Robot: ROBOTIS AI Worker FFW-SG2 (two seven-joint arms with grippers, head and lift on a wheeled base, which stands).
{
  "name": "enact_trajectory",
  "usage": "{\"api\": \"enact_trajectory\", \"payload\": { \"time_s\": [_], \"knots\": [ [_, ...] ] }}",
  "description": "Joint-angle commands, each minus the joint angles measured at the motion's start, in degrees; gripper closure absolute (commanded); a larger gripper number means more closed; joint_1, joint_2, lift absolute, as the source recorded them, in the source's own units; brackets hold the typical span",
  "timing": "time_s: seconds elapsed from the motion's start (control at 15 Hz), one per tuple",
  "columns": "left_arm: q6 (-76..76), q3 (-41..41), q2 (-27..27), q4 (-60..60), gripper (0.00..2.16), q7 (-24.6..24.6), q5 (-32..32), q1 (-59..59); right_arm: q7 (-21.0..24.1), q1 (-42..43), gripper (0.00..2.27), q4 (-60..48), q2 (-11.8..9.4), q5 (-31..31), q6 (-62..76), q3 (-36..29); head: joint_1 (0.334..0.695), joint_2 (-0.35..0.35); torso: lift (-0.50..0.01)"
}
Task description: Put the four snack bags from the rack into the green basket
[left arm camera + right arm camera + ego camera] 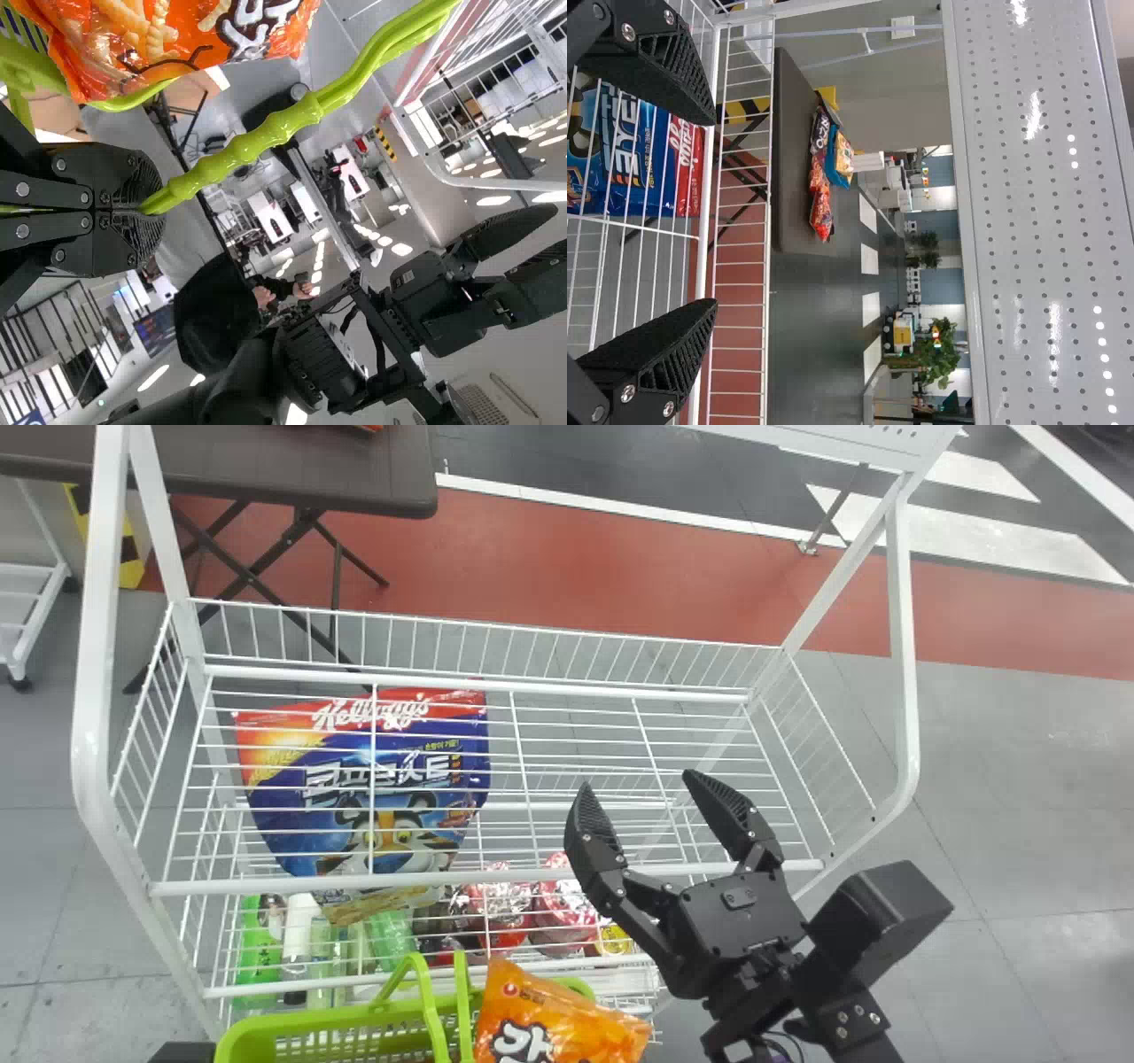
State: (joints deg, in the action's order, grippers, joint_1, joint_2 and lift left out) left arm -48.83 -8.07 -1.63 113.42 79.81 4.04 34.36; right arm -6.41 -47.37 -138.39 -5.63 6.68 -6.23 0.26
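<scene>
My right gripper stands open over the right half of the white wire rack; in the right wrist view its fingers are wide apart, with nothing held between the right gripper's tips. A large blue and red bag with a tiger shows through the rack's wires on the left, away from that gripper. The green basket is at the bottom edge, with an orange snack bag sticking up from it. In the left wrist view my left gripper is shut on the basket's green handle.
Bottles and red-topped packages stand lower in the rack, behind wires. White uprights frame the rack at both sides, and a perforated white panel rises beside it. Several snack bags lie on a brown table beyond.
</scene>
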Motion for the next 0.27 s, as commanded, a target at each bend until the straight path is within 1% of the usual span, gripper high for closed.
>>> {"api": "enact_trajectory", "payload": {
  "time_s": [0.0,0.2],
  "knots": [
    [0.00,-0.11,-0.04,0.04,2.11,-0.01,-0.08,0.00,0.00,-0.09,0.09,-0.04,-0.08,0.00,0.11,0.00,0.695,-0.350,-0.006],
    [0.00,-0.20,-0.04,0.04,2.11,-0.18,-0.26,0.00,0.00,-0.17,0.09,-0.04,-0.17,0.00,0.11,0.00,0.695,-0.350,-0.006]
  ]
}}
